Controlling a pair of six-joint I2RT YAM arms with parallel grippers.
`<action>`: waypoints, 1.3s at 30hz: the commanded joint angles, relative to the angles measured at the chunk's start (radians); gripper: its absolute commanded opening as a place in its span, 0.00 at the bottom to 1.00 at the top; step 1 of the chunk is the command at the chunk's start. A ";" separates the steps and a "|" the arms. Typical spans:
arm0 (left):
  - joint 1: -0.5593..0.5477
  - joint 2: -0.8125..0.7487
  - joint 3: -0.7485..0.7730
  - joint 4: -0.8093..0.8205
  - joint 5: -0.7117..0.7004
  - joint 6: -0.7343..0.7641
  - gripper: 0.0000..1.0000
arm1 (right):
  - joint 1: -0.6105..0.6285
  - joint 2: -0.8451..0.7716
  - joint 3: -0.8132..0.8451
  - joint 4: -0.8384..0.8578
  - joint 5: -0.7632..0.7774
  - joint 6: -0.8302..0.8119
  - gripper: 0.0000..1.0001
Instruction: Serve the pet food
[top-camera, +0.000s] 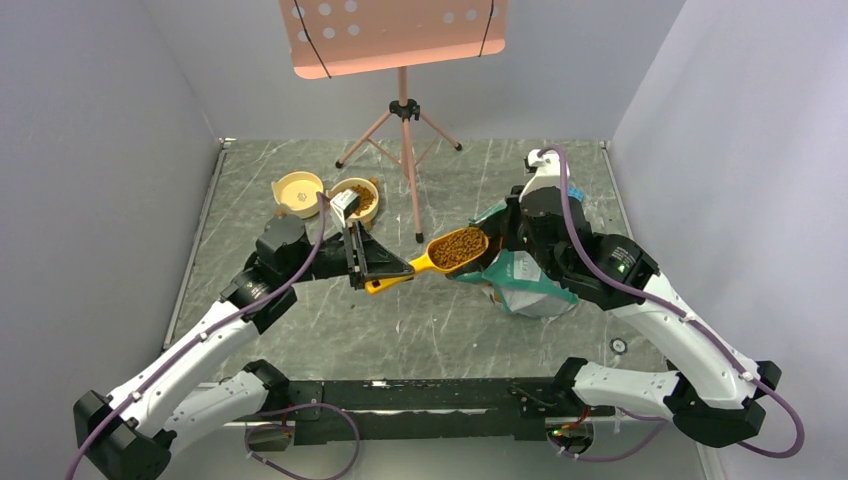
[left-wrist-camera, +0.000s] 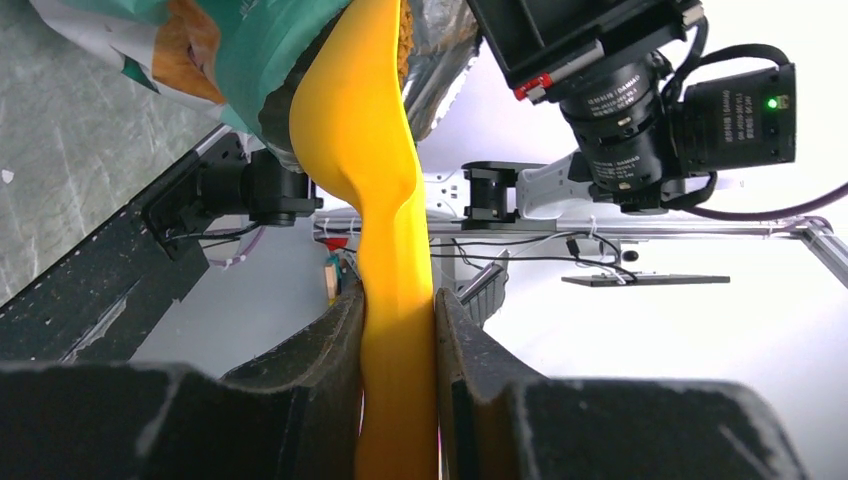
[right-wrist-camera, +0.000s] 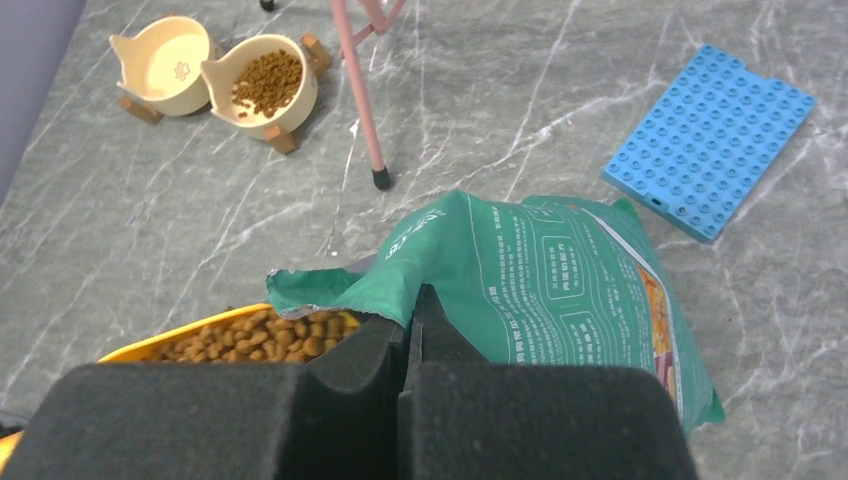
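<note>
left gripper (left-wrist-camera: 397, 385) grips scoop (top-camera: 440, 256) | pet food (top-camera: 458, 246) end points at bag (top-camera: 522, 283)

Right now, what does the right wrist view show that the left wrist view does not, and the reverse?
Only the right wrist view: an empty cream round bowl, a second cream round bowl holding brown kibble pellets, and a blue studded plastic plate. Only the left wrist view: the left end effector clamped on the handle of the yellow plastic scoop. Both: that scoop and the teal-green food bag.
</note>
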 joint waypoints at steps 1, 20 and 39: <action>0.013 -0.038 0.061 0.097 0.036 -0.017 0.00 | -0.005 -0.008 0.089 -0.007 0.114 0.066 0.00; 0.147 -0.006 0.109 0.258 0.091 -0.107 0.00 | -0.006 0.000 0.170 -0.195 0.311 0.136 0.00; 0.594 0.302 0.050 0.668 0.296 -0.145 0.00 | -0.006 -0.062 0.171 -0.203 0.269 0.089 0.00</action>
